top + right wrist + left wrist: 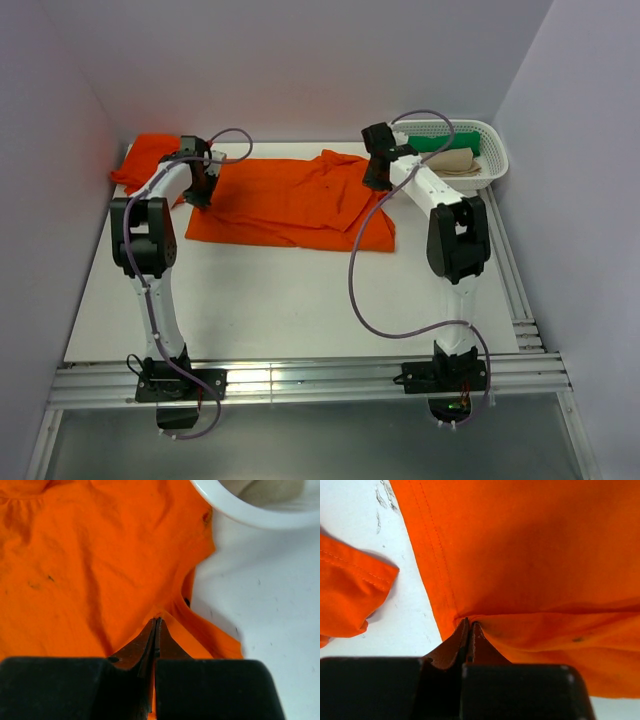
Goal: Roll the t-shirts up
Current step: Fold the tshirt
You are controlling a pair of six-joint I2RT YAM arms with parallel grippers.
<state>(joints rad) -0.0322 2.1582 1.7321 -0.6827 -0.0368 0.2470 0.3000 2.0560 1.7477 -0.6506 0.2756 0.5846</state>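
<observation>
A bright orange t-shirt lies spread across the far middle of the table. My left gripper is shut on its left edge; in the left wrist view the jaws pinch a fold of the cloth. My right gripper is shut on the shirt's right end near the sleeve; the right wrist view shows the closed tips biting the orange cloth. A second orange t-shirt lies bunched at the far left corner and also shows in the left wrist view.
A white plastic mesh basket stands at the far right corner with green and beige cloth inside; its rim shows in the right wrist view. Walls close in on the left, back and right. An aluminium rail runs along the near edge.
</observation>
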